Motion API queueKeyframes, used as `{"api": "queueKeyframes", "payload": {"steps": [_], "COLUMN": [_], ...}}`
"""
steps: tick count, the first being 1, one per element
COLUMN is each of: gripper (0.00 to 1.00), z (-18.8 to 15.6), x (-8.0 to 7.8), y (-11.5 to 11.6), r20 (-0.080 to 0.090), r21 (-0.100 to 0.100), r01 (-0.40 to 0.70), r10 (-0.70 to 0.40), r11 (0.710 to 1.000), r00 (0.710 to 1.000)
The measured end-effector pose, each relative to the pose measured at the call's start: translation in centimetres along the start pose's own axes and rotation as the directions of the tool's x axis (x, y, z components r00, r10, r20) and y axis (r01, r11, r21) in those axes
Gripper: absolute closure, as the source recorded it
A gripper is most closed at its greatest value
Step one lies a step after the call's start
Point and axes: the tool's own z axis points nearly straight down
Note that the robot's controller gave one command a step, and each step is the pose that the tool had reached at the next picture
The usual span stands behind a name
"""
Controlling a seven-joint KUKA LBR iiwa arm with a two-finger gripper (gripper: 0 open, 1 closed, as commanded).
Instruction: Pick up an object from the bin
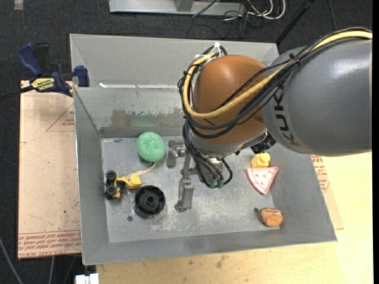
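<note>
My gripper (178, 181) hangs low over the middle of the bin floor, under the orange wrist cover. Its two grey fingers stand spread apart and open, one fingertip (172, 157) toward the back, the other (183, 203) toward the front, with bare floor between them. A green ball (151, 147) lies just left of the rear finger. A black round cap-like piece (148, 202) sits left of the front finger. A pink and white pizza-slice toy (262, 179) lies to the right of the gripper.
A yellow and black toy (119, 185) lies near the left wall. A small yellow block (260, 159) sits above the pizza slice, and an orange lump (272, 217) rests at the front right. The arm covers the bin's back right part.
</note>
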Motion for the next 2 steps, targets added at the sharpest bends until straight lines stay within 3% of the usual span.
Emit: {"api": "queueKeyframes", "payload": {"steps": [1,2], "gripper": [0.00,0.00], "z": [-0.5,3.0], "x": [-0.2,0.0], "y": [-0.1,2.2], "r20": [0.008,0.013], "r21": [-0.001,0.000], "r01": [-0.003,0.080], "r10": [0.003,-0.080], "r11": [1.000,0.997], "r00": [1.000,0.997]}}
